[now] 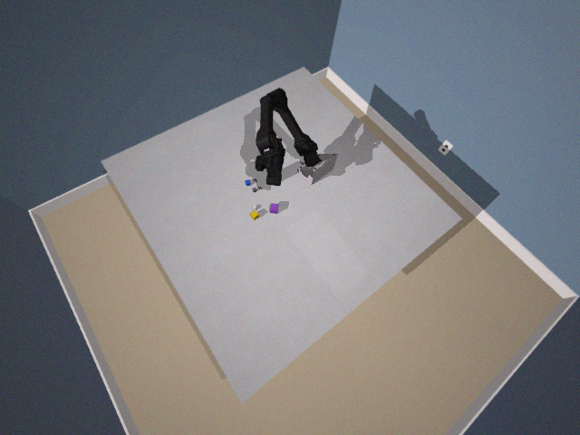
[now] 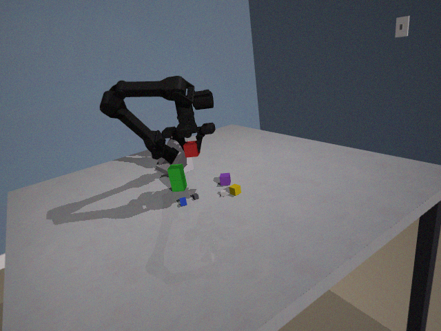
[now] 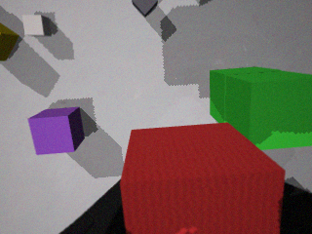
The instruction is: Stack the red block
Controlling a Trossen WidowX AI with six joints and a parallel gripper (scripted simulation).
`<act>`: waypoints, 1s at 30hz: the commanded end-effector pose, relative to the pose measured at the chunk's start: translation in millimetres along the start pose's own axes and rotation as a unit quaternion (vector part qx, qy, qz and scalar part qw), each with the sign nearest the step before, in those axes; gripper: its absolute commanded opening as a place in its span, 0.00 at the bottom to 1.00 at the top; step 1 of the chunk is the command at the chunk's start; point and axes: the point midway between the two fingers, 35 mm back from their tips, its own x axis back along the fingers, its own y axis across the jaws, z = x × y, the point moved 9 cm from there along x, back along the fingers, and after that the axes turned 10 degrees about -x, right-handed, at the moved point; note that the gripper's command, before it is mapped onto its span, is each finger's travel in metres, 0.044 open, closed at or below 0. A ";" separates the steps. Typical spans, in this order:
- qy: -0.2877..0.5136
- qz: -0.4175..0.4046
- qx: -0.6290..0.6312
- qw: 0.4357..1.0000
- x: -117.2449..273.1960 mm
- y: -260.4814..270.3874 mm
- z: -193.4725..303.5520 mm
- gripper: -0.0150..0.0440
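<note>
Risk: red block (image 2: 191,148) comes in too low or off-centre and clips the green tower (image 2: 176,177), tipping it. Block hangs in the air, above and just beside the tower, not yet over it. Jaws abt half open, clamped on the block; fingers themselves hard to see in wrist view. Tower upright on desk (image 2: 320,199).

red block (image 2: 191,148): held aloft, above-right of tower | green tower (image 2: 176,177): upright on table
</note>
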 end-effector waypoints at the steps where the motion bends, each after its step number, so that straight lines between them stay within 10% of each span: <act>1: -0.002 0.001 0.003 1.000 -2.0 -19.6 -8.2 0.25; 30: -0.003 0.003 0.004 1.000 -30.2 -68.7 -24.3 0.25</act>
